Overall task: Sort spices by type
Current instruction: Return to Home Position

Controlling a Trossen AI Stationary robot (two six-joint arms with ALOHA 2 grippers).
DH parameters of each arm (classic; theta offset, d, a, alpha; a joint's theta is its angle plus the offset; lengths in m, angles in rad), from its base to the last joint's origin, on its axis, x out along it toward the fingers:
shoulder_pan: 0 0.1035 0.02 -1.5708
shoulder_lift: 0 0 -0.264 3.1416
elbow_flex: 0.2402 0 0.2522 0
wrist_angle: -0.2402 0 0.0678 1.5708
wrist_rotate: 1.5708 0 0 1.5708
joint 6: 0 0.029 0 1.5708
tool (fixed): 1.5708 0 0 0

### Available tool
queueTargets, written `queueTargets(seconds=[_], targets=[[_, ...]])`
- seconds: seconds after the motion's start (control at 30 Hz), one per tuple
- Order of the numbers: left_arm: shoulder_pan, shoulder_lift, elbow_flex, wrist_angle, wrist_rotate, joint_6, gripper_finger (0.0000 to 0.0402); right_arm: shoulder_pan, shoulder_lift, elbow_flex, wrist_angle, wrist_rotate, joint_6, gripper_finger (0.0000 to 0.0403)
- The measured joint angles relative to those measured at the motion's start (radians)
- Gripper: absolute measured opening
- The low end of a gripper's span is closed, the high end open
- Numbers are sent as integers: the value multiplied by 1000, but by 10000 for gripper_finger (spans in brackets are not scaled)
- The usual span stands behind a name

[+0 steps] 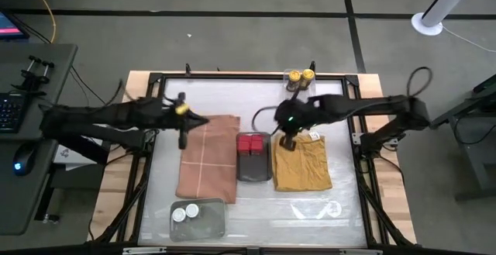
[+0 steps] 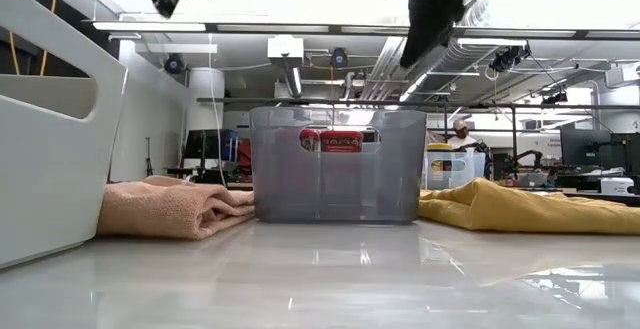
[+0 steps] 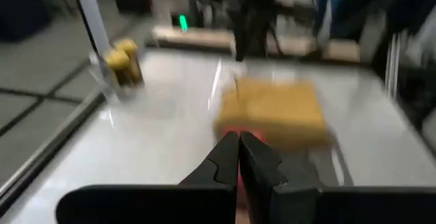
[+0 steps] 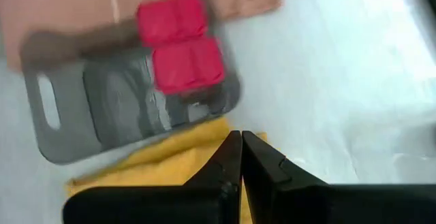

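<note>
Table (image 1: 232,96), spice sort. Red tins (image 1: 249,143), 2x: side by side at far end of grey tray (image 1: 254,170), mid-table, betw. pink cloth (image 1: 208,158) & yellow cloth (image 1: 306,170). Yellow-capped jars (image 1: 300,76), 2x: in far clear tray (image 1: 294,87), far edge. White-capped jars (image 1: 185,211), 2x: in near clear tray (image 1: 211,220), near edge. Left pincer (image 3: 239,137): fingers pressed together, empty, raised over pink cloth. Right pincer (image 4: 241,137): fingers pressed together, empty, raised over yellow cloth, just beside grey tray.

Red tins (image 1: 249,143) in a grey tray (image 1: 253,169) — pink grid-lined cloth (image 1: 208,162), mustard cloth (image 1: 302,170).
</note>
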Motion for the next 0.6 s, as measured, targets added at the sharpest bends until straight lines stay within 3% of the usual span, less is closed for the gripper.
queueTargets(seconds=[0.13,0.33,0.6], targets=[[73,-201,-221,233,57,-87,0,-33,-98,-1,-16,0,107,0],[113,-447,-526,504,66,-245,0,-41,-206,-2,-27,1,260,0],[110,-622,-727,617,69,-390,0,28,-254,-2,-86,-1,436,0]])
